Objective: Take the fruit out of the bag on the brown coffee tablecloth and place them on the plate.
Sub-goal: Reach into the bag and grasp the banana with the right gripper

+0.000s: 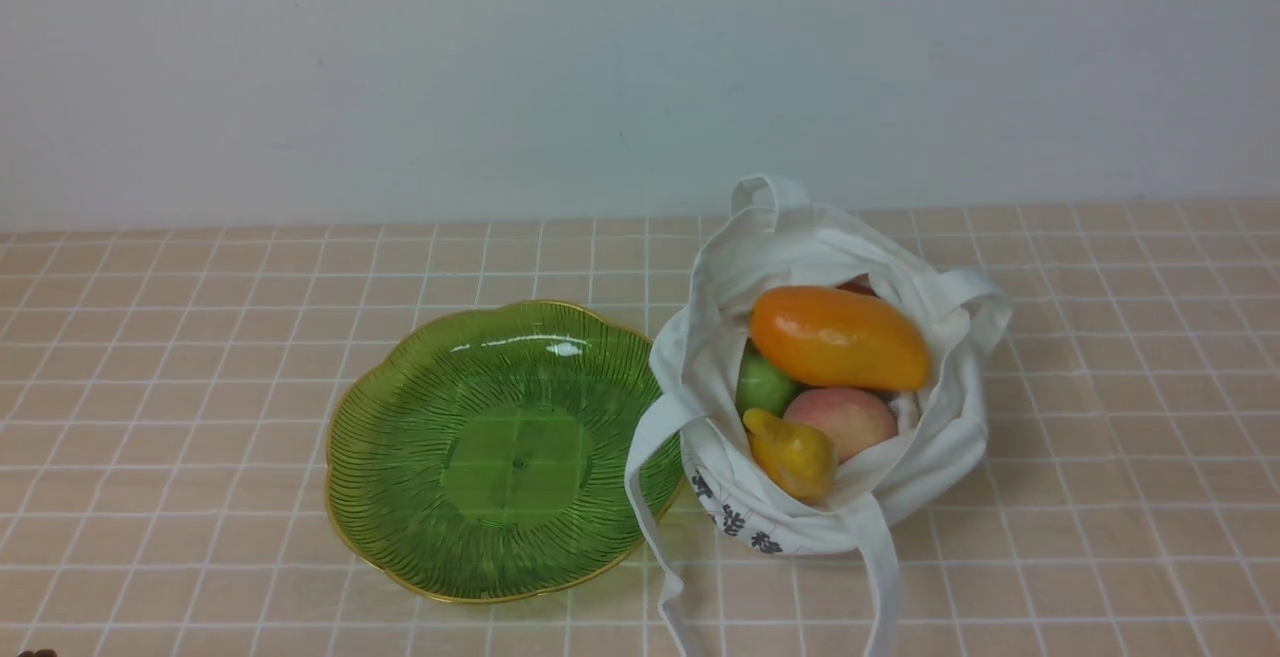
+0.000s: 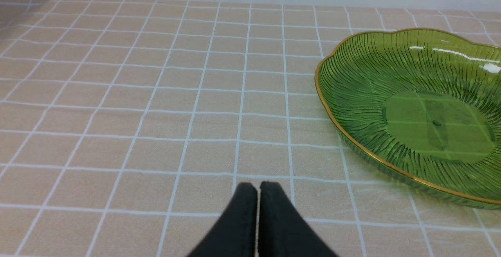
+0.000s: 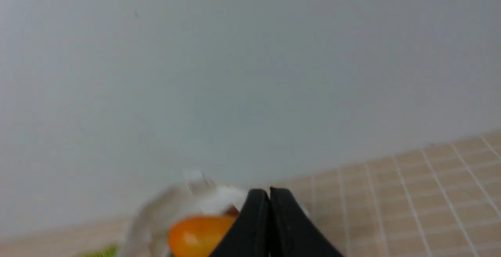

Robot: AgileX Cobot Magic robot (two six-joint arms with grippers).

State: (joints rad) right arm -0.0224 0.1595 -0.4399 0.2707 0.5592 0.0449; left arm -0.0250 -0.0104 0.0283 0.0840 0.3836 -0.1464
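Note:
The white bag (image 1: 930, 457) stands open on the tablecloth (image 1: 200, 337), right of the green plate (image 1: 400, 497). Inside lie the orange mango (image 1: 838, 339), a small green fruit (image 1: 762, 384), a pink-yellow peach (image 1: 842, 420) and a yellow pear. The plate holds nothing. Neither gripper shows in the front view. My left gripper (image 2: 258, 186) is shut and empty, low over the cloth beside the plate (image 2: 352, 77). My right gripper (image 3: 269, 191) is shut and empty, pointing toward the blurred bag (image 3: 176, 206) and mango (image 3: 195, 233).
A plain white wall (image 1: 640, 67) rises behind the table. One bag strap (image 1: 650, 517) lies over the plate's right rim and trails to the front edge; another strap (image 1: 880, 577) hangs forward.

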